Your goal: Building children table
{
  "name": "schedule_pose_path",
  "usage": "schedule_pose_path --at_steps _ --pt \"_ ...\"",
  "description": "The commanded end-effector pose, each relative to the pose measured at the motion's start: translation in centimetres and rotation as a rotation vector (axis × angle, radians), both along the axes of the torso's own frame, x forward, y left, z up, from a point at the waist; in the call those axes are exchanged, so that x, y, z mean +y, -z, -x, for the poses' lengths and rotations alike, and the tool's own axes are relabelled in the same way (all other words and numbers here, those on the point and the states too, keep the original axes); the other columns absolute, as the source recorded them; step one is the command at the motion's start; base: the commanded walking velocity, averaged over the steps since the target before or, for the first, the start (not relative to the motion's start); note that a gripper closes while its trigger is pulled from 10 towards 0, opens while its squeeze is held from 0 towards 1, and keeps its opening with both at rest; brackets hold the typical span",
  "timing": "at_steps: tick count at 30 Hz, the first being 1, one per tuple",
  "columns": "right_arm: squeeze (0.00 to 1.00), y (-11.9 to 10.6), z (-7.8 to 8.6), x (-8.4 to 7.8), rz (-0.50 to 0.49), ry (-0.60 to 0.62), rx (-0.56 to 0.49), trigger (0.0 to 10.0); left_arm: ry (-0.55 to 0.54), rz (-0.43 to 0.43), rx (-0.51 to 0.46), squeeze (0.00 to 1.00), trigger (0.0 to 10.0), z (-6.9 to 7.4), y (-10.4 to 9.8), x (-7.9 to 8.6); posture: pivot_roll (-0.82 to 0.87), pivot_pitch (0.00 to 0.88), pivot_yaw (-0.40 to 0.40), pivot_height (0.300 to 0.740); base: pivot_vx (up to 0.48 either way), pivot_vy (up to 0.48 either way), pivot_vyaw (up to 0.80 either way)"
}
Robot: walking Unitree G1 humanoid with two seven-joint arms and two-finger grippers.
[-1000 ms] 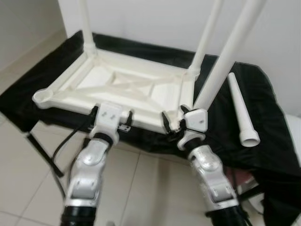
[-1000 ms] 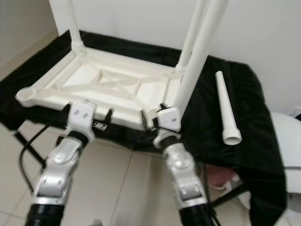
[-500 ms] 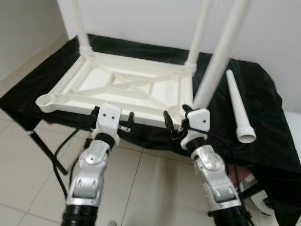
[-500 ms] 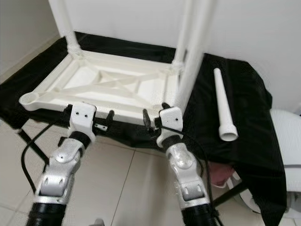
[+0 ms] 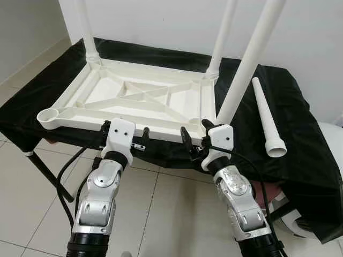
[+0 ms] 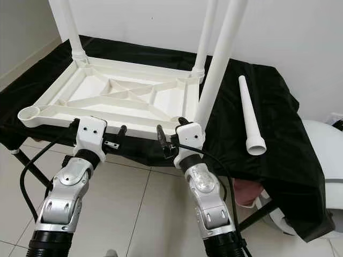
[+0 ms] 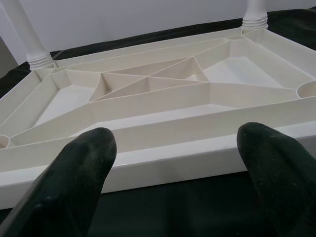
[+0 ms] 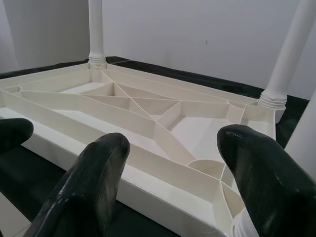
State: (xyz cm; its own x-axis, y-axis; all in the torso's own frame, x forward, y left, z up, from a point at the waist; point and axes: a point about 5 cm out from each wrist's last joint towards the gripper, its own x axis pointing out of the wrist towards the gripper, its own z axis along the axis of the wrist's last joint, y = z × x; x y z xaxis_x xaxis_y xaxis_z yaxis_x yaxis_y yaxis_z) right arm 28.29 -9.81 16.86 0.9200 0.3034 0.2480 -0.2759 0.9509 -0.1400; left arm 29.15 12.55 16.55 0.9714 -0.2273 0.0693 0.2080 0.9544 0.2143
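Note:
A white plastic children's table top (image 5: 144, 99) lies upside down on a black-covered table (image 5: 289, 107). Three white legs stand in its corners: far left (image 5: 86, 32), far right (image 5: 222, 37) and near right (image 5: 246, 64). The near left corner socket (image 5: 49, 114) holds nothing. A loose white leg (image 5: 265, 118) lies on the cloth to the right. My left gripper (image 5: 125, 131) is open just in front of the top's near rim (image 7: 163, 160). My right gripper (image 5: 194, 133) is open beside the near right corner, with nothing between its fingers (image 8: 94, 173).
A white wall stands close behind the table. Tiled floor (image 5: 161, 214) lies under my arms. A black cable (image 5: 67, 171) hangs by my left arm. A white rounded object (image 6: 327, 155) sits at the far right, and something pink (image 6: 246, 193) shows under the cloth's edge.
The whole picture has shifted, so the camera has moved. Both grippers have drawn back a little from the table top's near rim and stay open.

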Motion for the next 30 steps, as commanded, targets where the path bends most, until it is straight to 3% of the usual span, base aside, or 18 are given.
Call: schedule_pose_path --at_steps 1,4,6,9,10,11,15,16,18,19,20,21,22,24,25,28,30 --pt "0.0 0.6 0.0 -0.2 0.013 0.007 0.023 10.0 0.0 0.013 0.031 0.0 10.0 0.2 0.8 -0.1 0.05 0.051 -0.042 0.74 0.0 0.0 0.0" --pt "0.0 0.8 0.1 -0.2 0.018 0.004 0.033 10.0 0.005 0.031 0.048 0.0 10.0 0.3 1.1 0.0 0.05 0.051 -0.042 0.74 0.0 0.0 0.0" --pt "0.0 3.0 1.6 0.6 0.112 -0.2 0.145 10.0 0.085 0.038 0.131 0.0 10.0 1.6 2.7 0.1 0.05 0.053 -0.042 0.74 0.0 0.0 0.0" --pt "0.0 3.0 1.6 0.6 0.112 -0.2 0.145 10.0 0.085 0.038 0.131 0.0 10.0 1.6 2.7 0.1 0.05 0.053 -0.042 0.74 0.0 0.0 0.0" --pt "0.0 3.9 3.6 -0.4 0.148 -0.35 0.225 10.0 0.236 -0.037 0.182 0.0 10.0 3.8 3.9 0.1 0.05 0.065 -0.048 0.74 0.0 0.0 0.0" --pt "0.0 3.7 4.3 -1.1 0.154 -0.378 0.236 10.0 0.292 -0.075 0.192 0.0 10.0 4.6 4.1 0.1 0.05 0.065 -0.048 0.74 0.0 0.0 0.0" --pt "0.0 3.2 5.0 -2.3 0.167 -0.381 0.24 10.0 0.328 -0.117 0.191 0.0 10.0 5.1 4.1 0.0 0.05 0.069 -0.051 0.74 0.0 0.0 0.0" --pt "0.0 2.3 5.2 -4.0 0.186 -0.327 0.223 10.0 0.319 -0.143 0.166 0.0 10.0 4.5 3.7 -0.2 0.04 0.073 -0.047 0.74 0.0 0.0 0.0" --pt "0.0 2.3 5.2 -4.0 0.186 -0.327 0.223 10.0 0.319 -0.143 0.166 0.0 10.0 4.5 3.7 -0.2 0.04 0.073 -0.047 0.74 0.0 0.0 0.0" --pt "0.0 1.8 5.2 -5.2 0.193 -0.276 0.21 10.0 0.32 -0.155 0.147 0.0 10.0 4.1 3.4 -0.6 0.04 0.073 -0.045 0.74 0.0 0.0 0.0" --pt "0.0 1.8 5.2 -5.2 0.193 -0.276 0.21 10.0 0.32 -0.155 0.147 0.0 10.0 4.1 3.4 -0.6 0.04 0.073 -0.045 0.74 0.0 0.0 0.0" --pt "0.0 1.1 5.0 -6.8 0.186 -0.187 0.189 10.0 0.325 -0.149 0.123 0.0 10.0 3.5 2.9 -1.1 0.03 0.074 -0.038 0.74 0.0 0.0 0.0" --pt "0.0 1.1 5.0 -6.8 0.186 -0.187 0.189 10.0 0.325 -0.149 0.123 0.0 10.0 3.5 2.9 -1.1 0.03 0.074 -0.038 0.74 0.0 0.0 0.0" --pt "0.0 0.0 4.2 -9.7 0.134 0.016 0.148 10.0 0.341 -0.12 0.089 0.0 10.0 2.5 1.8 -2.0 0.01 0.073 -0.024 0.74 0.0 0.0 0.0" --pt "0.0 0.0 4.2 -9.7 0.134 0.016 0.148 10.0 0.341 -0.12 0.089 0.0 10.0 2.5 1.8 -2.0 0.01 0.073 -0.024 0.74 0.0 0.0 0.0" --pt "0.0 -0.8 3.4 -11.9 0.054 0.2 0.105 10.0 0.348 -0.089 0.041 0.0 10.0 0.9 -0.1 -2.2 -0.01 0.073 -0.004 0.74 0.0 0.0 0.0" --pt "0.0 -1.1 3.0 -12.1 0.036 0.217 0.091 10.0 0.35 -0.088 0.026 0.0 10.0 0.3 -0.7 -2.1 -0.01 0.074 0.003 0.74 0.0 0.0 0.0"
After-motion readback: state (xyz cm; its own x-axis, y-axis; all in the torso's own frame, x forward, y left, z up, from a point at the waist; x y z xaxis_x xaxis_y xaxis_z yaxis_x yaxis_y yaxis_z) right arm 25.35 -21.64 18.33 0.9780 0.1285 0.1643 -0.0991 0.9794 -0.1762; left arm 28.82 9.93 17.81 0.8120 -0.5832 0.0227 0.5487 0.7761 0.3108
